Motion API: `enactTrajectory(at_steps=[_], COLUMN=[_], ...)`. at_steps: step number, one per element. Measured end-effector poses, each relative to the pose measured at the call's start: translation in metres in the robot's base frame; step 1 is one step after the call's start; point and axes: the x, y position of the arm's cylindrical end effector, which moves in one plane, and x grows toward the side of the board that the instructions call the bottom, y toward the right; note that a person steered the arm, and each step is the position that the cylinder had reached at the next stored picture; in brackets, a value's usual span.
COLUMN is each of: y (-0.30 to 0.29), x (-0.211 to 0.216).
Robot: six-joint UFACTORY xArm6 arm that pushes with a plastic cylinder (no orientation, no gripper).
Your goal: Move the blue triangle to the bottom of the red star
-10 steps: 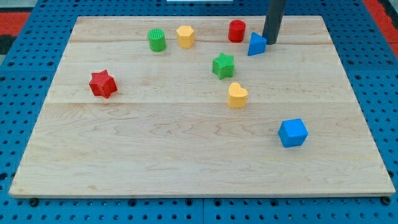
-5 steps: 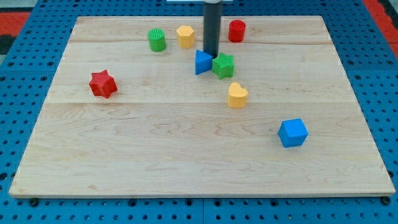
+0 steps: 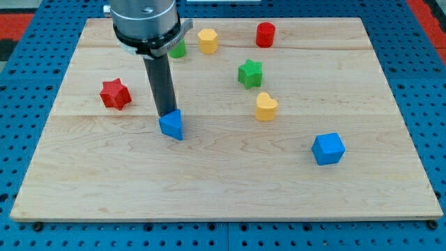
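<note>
The wooden board (image 3: 223,181) fills most of the frame, lying on a blue pegboard surface (image 3: 21,84) that shows at the edges; the arm's grey housing (image 3: 143,17) comes down from the upper left of the frame, partly hiding a green cylinder (image 3: 179,49), and its dark rod ends at my tip (image 3: 167,116), which sits touching the upper side of the blue triangle (image 3: 171,125); there are no jaws on this rig, only the rod, so nothing is pinched and the triangle is simply pressed from behind; I judge the tip stands on that side to drive the triangle toward the lower left; the blue triangle lies left of centre, to the lower right of the red star (image 3: 115,93) and apart from it, not yet below it; the blue cube (image 3: 327,148) sits lower right; the green star (image 3: 250,72) and yellow heart (image 3: 265,107) stand near centre; the yellow block (image 3: 207,40) and red cylinder (image 3: 265,34) rest along the top
</note>
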Motion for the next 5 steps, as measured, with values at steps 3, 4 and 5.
enactTrajectory(at_steps=[3, 4, 5], y=[0.073, 0.068, 0.023], x=[0.027, 0.040, 0.040])
